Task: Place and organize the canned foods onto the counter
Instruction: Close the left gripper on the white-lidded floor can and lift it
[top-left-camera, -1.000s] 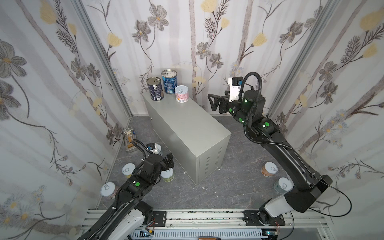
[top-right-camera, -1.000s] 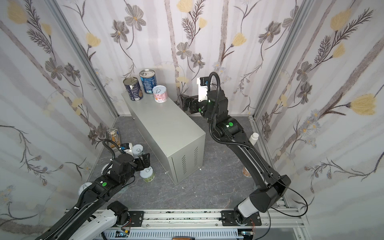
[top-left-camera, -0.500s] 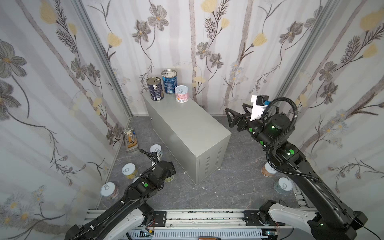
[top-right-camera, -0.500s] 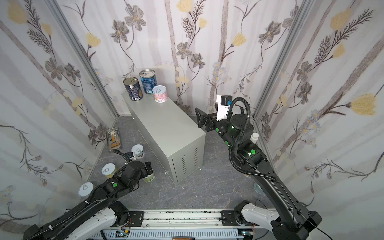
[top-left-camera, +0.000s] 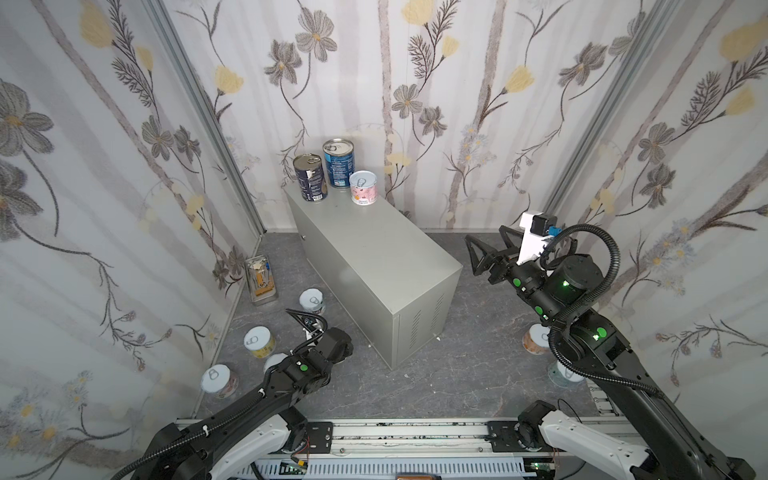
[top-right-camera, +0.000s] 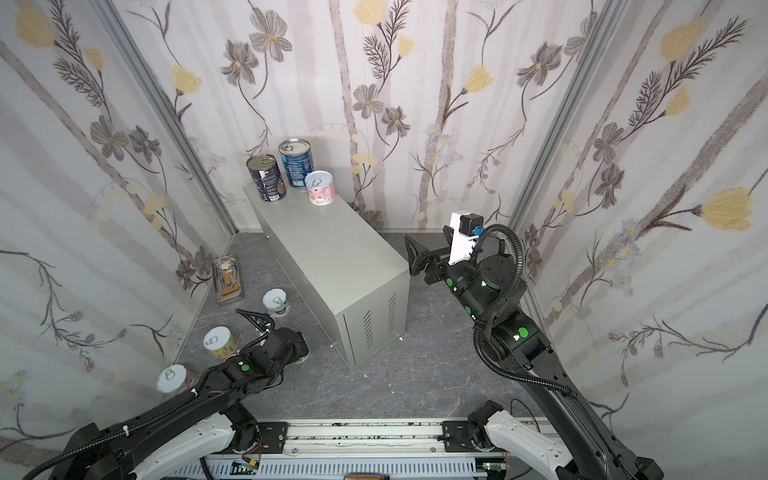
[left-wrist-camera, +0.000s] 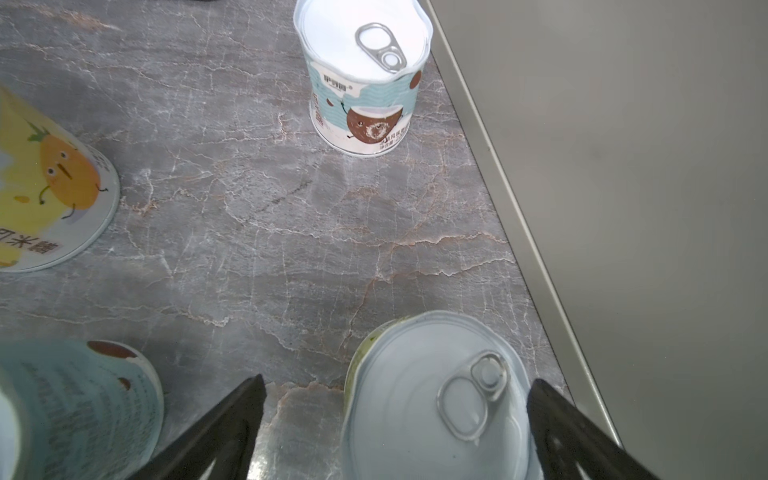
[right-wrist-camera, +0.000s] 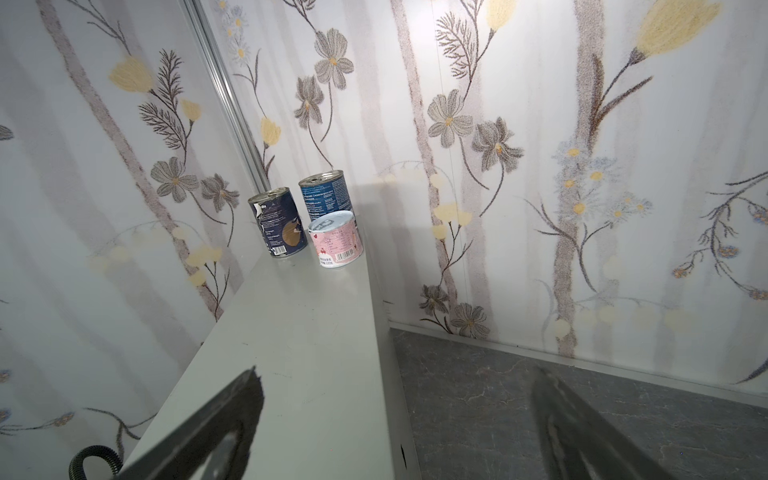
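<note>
The grey counter (top-left-camera: 374, 257) carries two tall dark blue cans (top-left-camera: 309, 176) (top-left-camera: 338, 162) and a short pink can (top-left-camera: 363, 187) at its far end. On the floor to its left stand a coconut-label can (left-wrist-camera: 365, 83), a yellow can (top-left-camera: 258, 340) and a pale-lidded can (top-left-camera: 216, 380). My left gripper (left-wrist-camera: 397, 390) is open, low over a green-sided can (left-wrist-camera: 436, 399) that sits between its fingers, nearer one of them. My right gripper (top-left-camera: 484, 237) hangs open and empty, off the counter's right edge. Two more cans (top-left-camera: 534, 338) (top-left-camera: 563, 374) stand behind the right arm.
A clear box of small tools (top-left-camera: 259, 278) leans at the left wall. A teal-label can (left-wrist-camera: 75, 407) stands close beside my left gripper. Floral walls close in three sides. The arms' rail (top-left-camera: 395, 436) runs along the front edge.
My right arm has drawn back from over the counter's far end, moving right and toward the front. My left arm has stretched lower over the can by the counter's side.
</note>
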